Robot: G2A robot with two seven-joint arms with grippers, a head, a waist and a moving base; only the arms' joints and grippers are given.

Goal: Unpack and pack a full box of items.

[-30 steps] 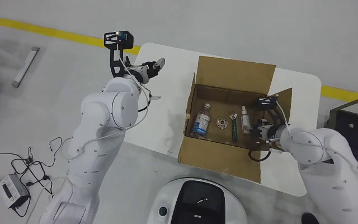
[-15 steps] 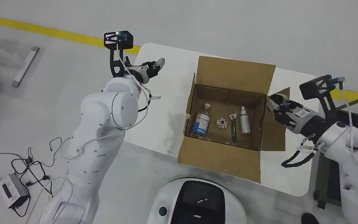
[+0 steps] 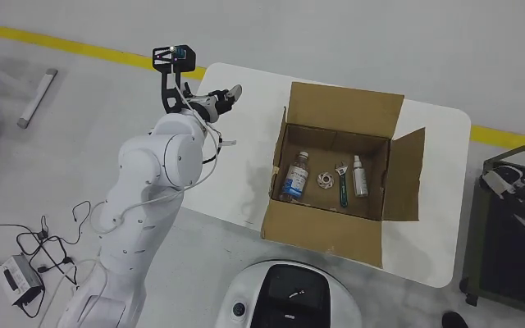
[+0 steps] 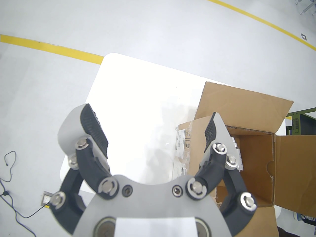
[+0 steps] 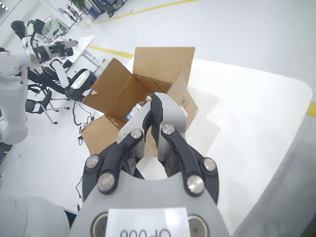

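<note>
Box (image 3: 344, 107) open | top view: bottle (image 3: 296, 175), wrench (image 3: 343, 184) inside | left fingers (image 4: 95, 129) wide | right fingers (image 5: 156, 114) together

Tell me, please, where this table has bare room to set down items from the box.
The widest bare patch is the table between the cardboard box and the left gripper. A narrower strip lies beyond the box's right flap. The box floor is crowded: clear bottle, metal fitting, wrench, spray bottle.

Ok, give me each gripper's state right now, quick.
Left gripper: jaws open, holding nothing.
Right gripper: jaws shut, nothing between them.
</note>
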